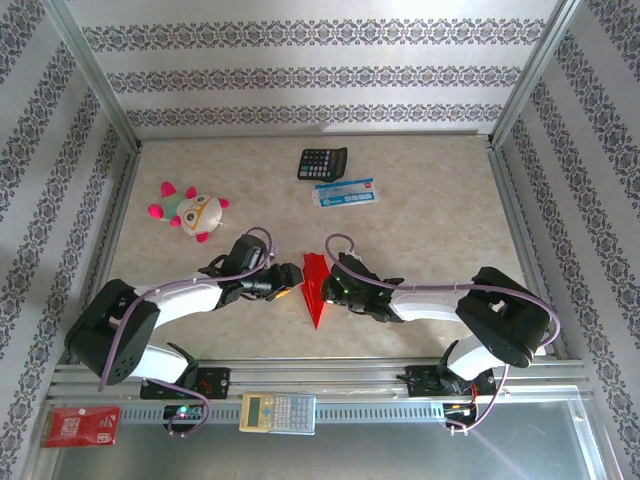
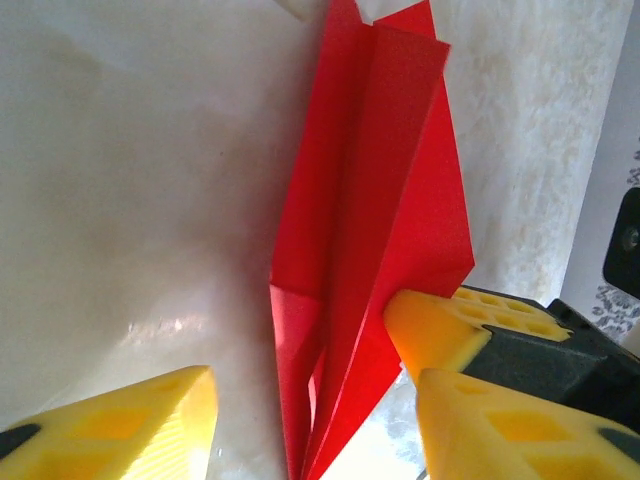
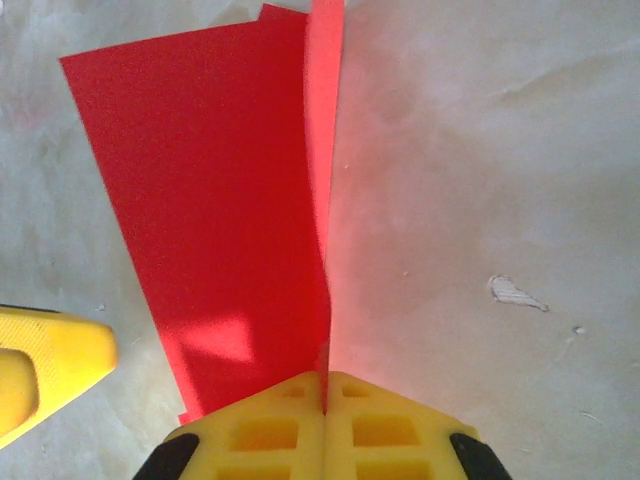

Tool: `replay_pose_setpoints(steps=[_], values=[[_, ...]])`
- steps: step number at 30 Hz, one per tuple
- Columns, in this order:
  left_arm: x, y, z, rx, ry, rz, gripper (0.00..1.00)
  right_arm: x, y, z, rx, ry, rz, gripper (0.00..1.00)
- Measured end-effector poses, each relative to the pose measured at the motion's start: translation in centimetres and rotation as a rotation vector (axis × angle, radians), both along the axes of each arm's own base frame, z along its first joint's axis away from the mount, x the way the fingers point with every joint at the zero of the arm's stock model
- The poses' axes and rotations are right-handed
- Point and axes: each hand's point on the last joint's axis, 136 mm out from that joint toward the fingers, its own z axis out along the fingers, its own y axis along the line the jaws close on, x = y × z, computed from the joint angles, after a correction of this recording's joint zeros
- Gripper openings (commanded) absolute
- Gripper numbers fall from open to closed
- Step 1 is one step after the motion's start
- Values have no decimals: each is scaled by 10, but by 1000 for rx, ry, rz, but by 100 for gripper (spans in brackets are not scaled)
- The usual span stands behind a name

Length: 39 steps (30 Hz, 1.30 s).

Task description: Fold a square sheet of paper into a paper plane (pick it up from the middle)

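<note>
The square sheet of paper, bright red, is folded into a narrow pointed paper plane [image 1: 316, 290] that lies mid-table with its tip toward the near edge. My right gripper [image 3: 325, 400] is shut on its upright centre crease, and one wing [image 3: 210, 220] lies flat to the left of the crease. In the top view the right gripper [image 1: 335, 285] is at the plane's right side and the left gripper [image 1: 288, 280] at its left. My left gripper [image 2: 320, 430] stands open beside the plane's left edge, with its fingers [image 2: 130, 425] clear of the paper.
A black calculator [image 1: 322, 162] and a blue-and-white packet [image 1: 345, 192] lie at the back centre. A plush toy [image 1: 190, 210] sits at the back left. A beige calculator [image 1: 278, 411] and a red printed packet [image 1: 82, 425] rest on the front rail. Patterned walls enclose the table.
</note>
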Motion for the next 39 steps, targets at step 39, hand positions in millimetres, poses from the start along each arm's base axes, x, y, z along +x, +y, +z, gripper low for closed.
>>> replay_pose_setpoints(steps=[39], values=[[9,-17,-7,40,-56,-51,40,2,-4,-6,17,11,-29,0]])
